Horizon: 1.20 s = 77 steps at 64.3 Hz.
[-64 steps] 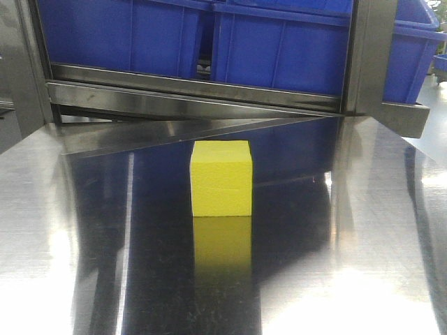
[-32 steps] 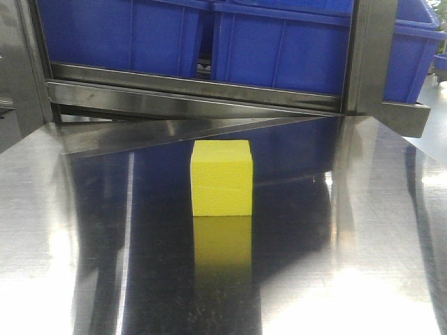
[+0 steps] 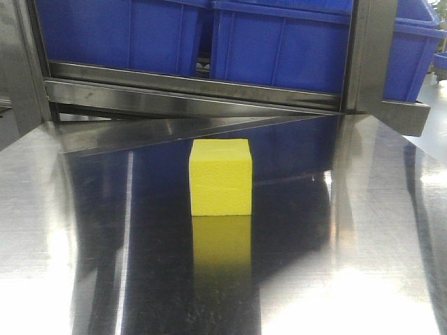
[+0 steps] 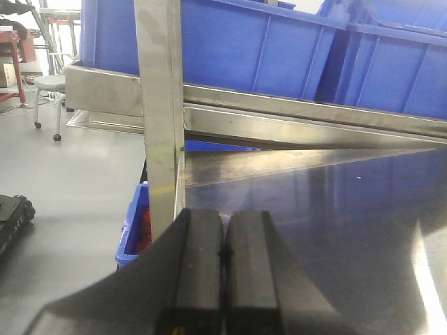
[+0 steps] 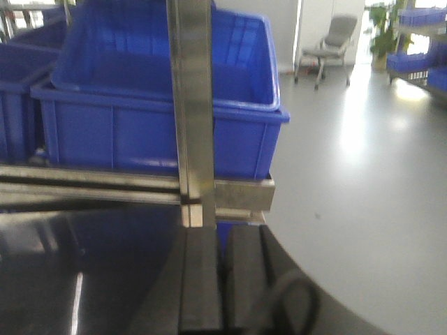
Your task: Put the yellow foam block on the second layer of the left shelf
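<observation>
Sitting ungrasped on the steel table (image 3: 370,279), yellow foam block (image 3: 221,176) awaits pickup; left gripper (image 4: 223,234) and right gripper (image 5: 223,262) both pressed closed, empty, so grasp, lift and shelving all remain.

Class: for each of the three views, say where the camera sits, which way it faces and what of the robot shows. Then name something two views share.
Front view: low over the steel table, facing the shelf; shows the yellow foam block and blue bins; no robot part.
Left wrist view: behind the shut left claw, facing the shelf's left post.
Right wrist view: behind the shut right claw, facing the shelf's right post.
Shared: both wrist views show blue bins, never the block.
</observation>
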### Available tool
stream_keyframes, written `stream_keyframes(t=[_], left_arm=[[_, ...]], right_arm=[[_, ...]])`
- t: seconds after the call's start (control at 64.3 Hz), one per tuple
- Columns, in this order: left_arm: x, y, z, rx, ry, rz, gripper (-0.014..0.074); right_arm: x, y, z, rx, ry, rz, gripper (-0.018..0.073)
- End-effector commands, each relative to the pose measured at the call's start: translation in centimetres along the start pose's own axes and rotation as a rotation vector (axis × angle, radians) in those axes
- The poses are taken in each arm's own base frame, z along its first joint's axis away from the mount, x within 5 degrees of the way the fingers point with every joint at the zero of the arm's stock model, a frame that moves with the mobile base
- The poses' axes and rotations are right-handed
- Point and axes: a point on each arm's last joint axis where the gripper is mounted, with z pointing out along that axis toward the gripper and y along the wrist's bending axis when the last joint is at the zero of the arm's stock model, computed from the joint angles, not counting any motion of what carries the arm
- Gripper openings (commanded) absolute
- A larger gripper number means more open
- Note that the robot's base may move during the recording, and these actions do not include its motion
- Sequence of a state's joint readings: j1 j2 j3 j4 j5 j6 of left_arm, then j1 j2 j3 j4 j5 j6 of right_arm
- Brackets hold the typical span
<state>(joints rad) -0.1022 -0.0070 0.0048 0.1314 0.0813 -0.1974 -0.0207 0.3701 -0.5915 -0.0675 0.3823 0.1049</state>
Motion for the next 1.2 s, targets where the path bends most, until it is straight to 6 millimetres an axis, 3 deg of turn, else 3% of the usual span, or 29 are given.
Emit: stream_keyframes(t=[0.0,0.233,0.311,0.529,0.778,0.964,1.182], left_arm=[[0.1,-0.1,0.1,0.017,-0.056,-0.011,0.0136],[0.1,-0.1,0.1,0.017,-0.056,-0.011,0.0136],[0.1,-0.1,0.1,0.017,-0.056,-0.011,0.0136],[0.1,-0.1,0.1,0.017,-0.056,-0.011,0.0136],[0.1,-0.1,0.1,0.017,-0.056,-0.011,0.0136],[0.1,-0.1,0.1,0.017,-0.056,-0.011,0.0136],[0.1,-0.1,0.1,0.017,-0.056,-0.011,0.0136]], right_arm=[[-3.0,0.3,1.2,-0.012,-0.036,-0.007,0.0081],[-5.2,2.2,5.7,-0.126,0.174,-0.031,0.0521],[-5.5,3.2,7.2,-0.166,0.270,-0.050,0.0606],[-4.9,7.6,11.3,-0.278,0.535,-0.190,0.0602],[-4.1,15.7,15.1,-0.304,0.761,0.041,0.0602],[-3.1,21.2,16.7,-0.325,0.831,0.060,0.0602],[-1.2,25.0,17.9,-0.276,0.875,0.042,0.0602]])
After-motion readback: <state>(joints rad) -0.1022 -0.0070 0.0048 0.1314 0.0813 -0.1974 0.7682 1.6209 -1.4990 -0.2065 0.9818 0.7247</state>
